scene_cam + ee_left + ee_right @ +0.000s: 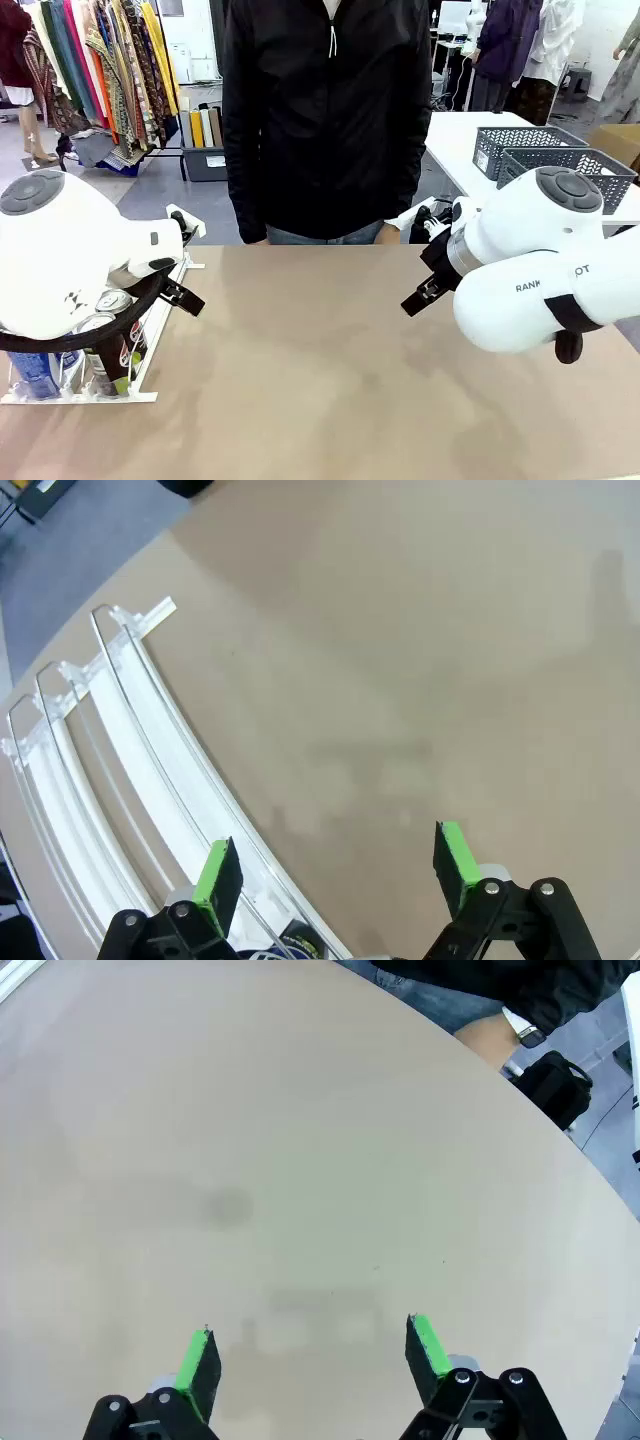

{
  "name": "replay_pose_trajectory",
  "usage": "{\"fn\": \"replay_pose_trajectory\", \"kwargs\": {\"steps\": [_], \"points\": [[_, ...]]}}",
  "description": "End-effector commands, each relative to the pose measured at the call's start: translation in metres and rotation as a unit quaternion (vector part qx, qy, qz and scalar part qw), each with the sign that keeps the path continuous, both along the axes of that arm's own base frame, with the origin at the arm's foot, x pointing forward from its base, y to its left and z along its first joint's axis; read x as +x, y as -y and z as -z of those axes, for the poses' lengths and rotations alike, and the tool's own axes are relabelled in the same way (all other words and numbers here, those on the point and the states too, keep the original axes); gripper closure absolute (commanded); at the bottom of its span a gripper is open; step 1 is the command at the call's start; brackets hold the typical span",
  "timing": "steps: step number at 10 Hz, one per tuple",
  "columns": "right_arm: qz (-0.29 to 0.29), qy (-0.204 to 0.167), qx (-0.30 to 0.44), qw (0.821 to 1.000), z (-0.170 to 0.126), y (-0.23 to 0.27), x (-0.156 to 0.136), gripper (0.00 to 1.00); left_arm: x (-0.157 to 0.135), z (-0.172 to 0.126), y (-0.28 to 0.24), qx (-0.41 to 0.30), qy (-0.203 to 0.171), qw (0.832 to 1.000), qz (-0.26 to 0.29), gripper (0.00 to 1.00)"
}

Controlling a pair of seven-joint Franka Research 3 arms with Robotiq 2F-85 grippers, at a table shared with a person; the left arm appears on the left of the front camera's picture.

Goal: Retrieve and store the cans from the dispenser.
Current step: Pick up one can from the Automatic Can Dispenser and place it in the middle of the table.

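At the near left corner of the tan-topped desk (pixel 320 390) lies the flat white and clear plastic dispenser (pixel 152 345) with its thin divider rails, and the slim silver-topped drink cans (pixel 108 302) stand crowded at its low front end, among them a blue can (pixel 35 372) and a dark can (pixel 105 362) touching or nearly touching one another; the bulky white left arm hangs over them and hides part of the row. The left hand (pixel 335 868) is spread wide with nothing between its green pads (pixel 215 878), and in its wrist view it sits astride the outermost rail, one finger over the rack and the other over bare desk, with what looks like a can's edge just under the wrist. The right hand (pixel 312 1358) is likewise wide open and empty, over bare desk well apart from the rack. The likely trouble lies in the descent: a finger coming down off-line could snag a rail and drag the light rack, or nudge a neighbouring can over, since the cans stand so close. Across the desk stands a person in a black zipped jacket (pixel 325 120). Beyond, on a separate white table, sit two grey lattice plastic baskets (pixel 520 145); where the cans are to be stored I cannot tell, so a long carry could risk a slip.
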State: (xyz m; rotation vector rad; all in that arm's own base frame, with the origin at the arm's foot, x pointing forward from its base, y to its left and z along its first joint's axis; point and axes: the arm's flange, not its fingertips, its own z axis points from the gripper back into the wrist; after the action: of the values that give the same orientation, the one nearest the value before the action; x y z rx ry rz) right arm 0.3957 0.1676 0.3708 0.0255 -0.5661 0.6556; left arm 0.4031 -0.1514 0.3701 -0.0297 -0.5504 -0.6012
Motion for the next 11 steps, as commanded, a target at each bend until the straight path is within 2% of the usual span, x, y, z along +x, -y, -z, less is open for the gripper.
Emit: {"fn": "replay_pose_trajectory", "kwargs": {"steps": [1, 11], "points": [[0.0, 0.0, 0.0, 1.0, 0.0, 0.0, 0.0, 0.0, 0.0, -0.0002, 0.0, 0.0, 0.0, 1.0, 0.0, 0.0], [0.0, 0.0, 0.0, 1.0, 0.0, 0.0, 0.0, 0.0, 0.0, -0.0002, 0.0, 0.0, 0.0, 1.0, 0.0, 0.0]]}}
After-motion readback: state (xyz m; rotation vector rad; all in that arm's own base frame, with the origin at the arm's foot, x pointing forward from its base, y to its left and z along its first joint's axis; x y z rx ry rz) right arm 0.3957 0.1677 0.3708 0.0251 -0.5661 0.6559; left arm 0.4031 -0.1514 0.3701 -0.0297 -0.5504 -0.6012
